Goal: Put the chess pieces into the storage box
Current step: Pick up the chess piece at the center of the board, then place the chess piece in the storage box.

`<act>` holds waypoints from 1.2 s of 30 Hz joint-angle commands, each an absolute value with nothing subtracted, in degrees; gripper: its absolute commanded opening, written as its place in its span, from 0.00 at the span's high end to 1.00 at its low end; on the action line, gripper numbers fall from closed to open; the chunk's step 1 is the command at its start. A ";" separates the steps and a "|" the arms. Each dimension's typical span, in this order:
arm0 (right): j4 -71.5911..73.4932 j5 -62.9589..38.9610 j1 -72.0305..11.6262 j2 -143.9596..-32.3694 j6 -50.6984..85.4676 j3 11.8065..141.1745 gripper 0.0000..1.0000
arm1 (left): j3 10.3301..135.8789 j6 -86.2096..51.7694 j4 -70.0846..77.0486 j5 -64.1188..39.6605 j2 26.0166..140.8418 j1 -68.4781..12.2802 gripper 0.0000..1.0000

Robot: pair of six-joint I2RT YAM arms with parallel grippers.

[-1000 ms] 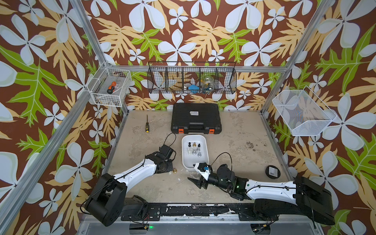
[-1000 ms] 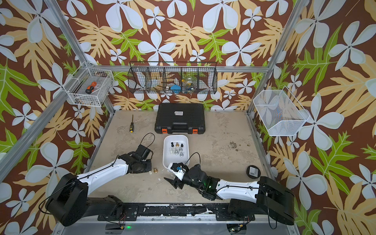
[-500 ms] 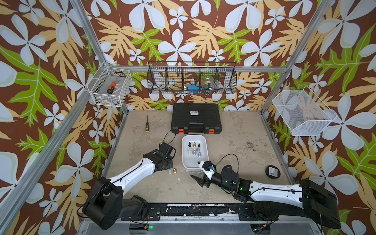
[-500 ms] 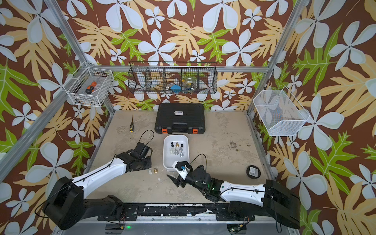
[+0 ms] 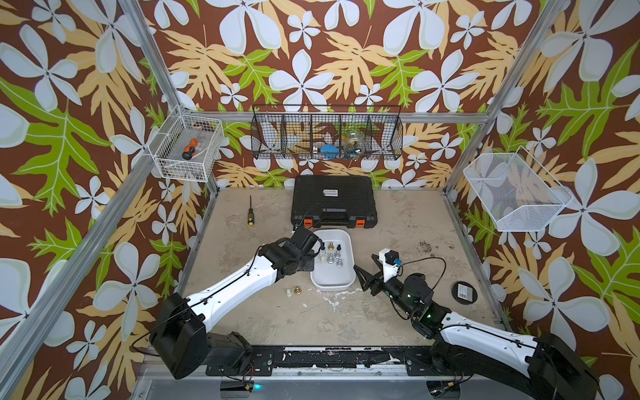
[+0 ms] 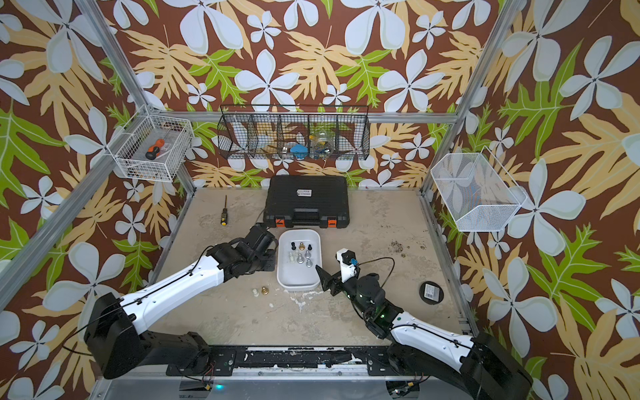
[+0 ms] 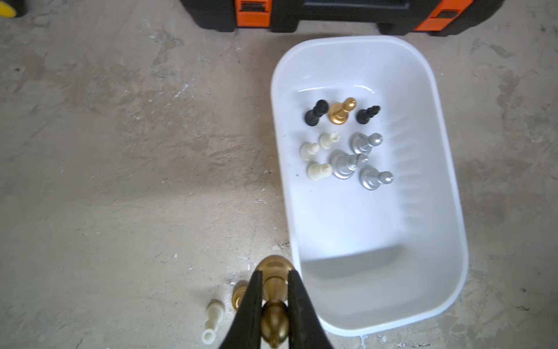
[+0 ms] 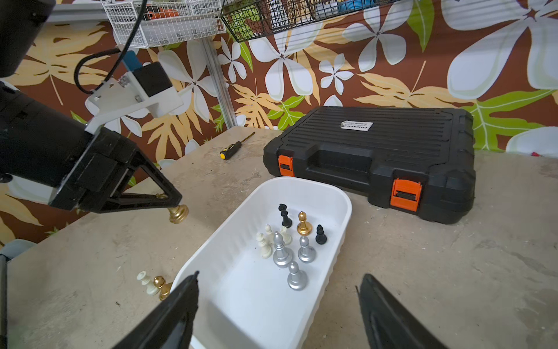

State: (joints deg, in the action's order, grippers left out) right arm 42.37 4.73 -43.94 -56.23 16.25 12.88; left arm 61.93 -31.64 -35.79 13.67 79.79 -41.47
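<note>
The white storage box (image 5: 334,278) (image 6: 299,280) lies mid-table and holds several chess pieces (image 7: 341,145) (image 8: 287,241) in black, gold, cream and silver, all standing upright. My left gripper (image 7: 274,279) (image 8: 176,201) is shut on a gold chess piece (image 7: 274,290) (image 8: 178,214), which hangs above the table just off the box's left wall. A cream piece (image 5: 288,292) (image 7: 213,314) and a gold piece (image 5: 296,290) (image 8: 160,285) stand on the table to the left of the box's near end. My right gripper (image 5: 366,267) (image 8: 279,276) is open and empty at the box's near right corner.
A black toolcase (image 5: 333,201) with orange latches lies right behind the box. A screwdriver (image 5: 250,216) lies at the back left, and a black round disc (image 5: 465,292) sits at the right. Wire baskets (image 5: 188,152) hang on the walls.
My left gripper has carried the gold piece to the right, up to the box's left wall. My right gripper has swung from in front of the box to its right corner and stayed open.
</note>
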 commanded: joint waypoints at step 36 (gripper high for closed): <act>45.31 3.02 -43.88 -58.45 16.10 13.63 0.16 | 65.13 -31.28 -30.46 14.20 92.60 -47.40 0.86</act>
State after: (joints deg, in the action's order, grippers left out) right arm 43.29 2.57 -43.92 -58.61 16.43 13.63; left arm 63.94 -31.79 -29.47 14.50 94.13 -48.12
